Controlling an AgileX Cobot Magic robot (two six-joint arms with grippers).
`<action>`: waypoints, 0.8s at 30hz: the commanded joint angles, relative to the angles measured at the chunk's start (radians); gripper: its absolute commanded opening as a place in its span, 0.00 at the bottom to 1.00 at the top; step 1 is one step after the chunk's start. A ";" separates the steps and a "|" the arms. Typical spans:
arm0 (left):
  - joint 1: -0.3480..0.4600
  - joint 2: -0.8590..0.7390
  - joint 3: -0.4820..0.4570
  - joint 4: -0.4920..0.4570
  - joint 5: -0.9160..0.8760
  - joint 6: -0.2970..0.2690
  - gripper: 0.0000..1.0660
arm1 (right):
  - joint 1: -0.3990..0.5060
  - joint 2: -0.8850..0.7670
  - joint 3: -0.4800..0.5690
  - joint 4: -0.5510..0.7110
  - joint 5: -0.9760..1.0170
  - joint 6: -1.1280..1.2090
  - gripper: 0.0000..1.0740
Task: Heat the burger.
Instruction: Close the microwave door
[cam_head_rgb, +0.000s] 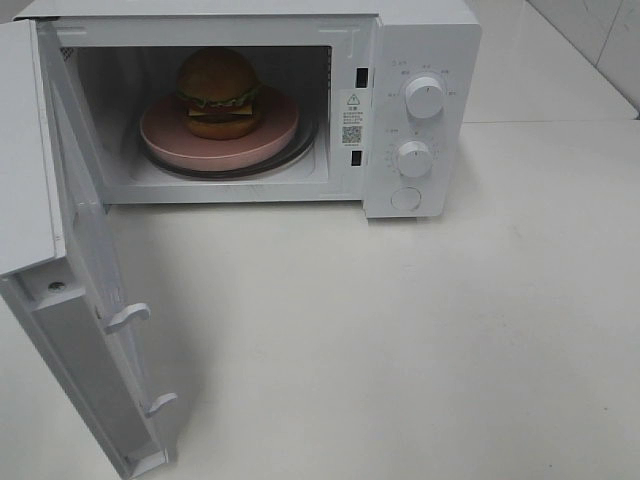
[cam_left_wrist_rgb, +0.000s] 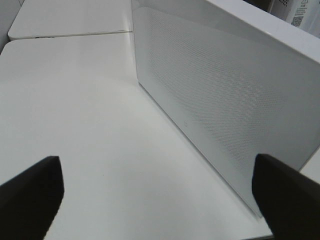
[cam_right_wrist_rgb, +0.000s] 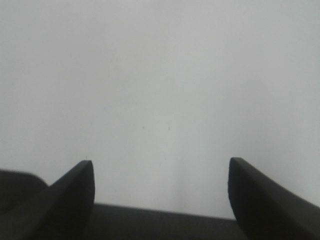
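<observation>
Burger (cam_head_rgb: 219, 93) in microwave (cam_head_rgb: 425, 40); warning sticker (cam_head_rgb: 352, 117) illegible

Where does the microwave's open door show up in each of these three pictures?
Exterior high: the door is swung open at the left, in front of the microwave.
Left wrist: its dotted outer face rises beyond the open left gripper.
Right wrist: not in it.
Shared landmark: the white table, seen in all three.

Bright, even light washes the white bench (cam_head_rgb: 420, 340) nearly featureless, with a soft shadow beside the open microwave door (cam_head_rgb: 85, 330). The right wrist view is soft, its dark pincer fingers (cam_right_wrist_rgb: 260, 200) blurred.
</observation>
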 joint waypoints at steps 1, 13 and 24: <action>0.001 -0.023 0.002 -0.001 -0.001 -0.001 0.88 | -0.078 -0.080 0.015 0.021 -0.050 -0.001 0.68; 0.001 -0.023 0.002 -0.001 -0.001 -0.001 0.88 | -0.189 -0.370 0.030 0.039 -0.035 -0.051 0.64; 0.001 -0.020 0.002 -0.002 -0.001 -0.001 0.88 | -0.189 -0.368 0.030 0.037 -0.035 -0.053 0.62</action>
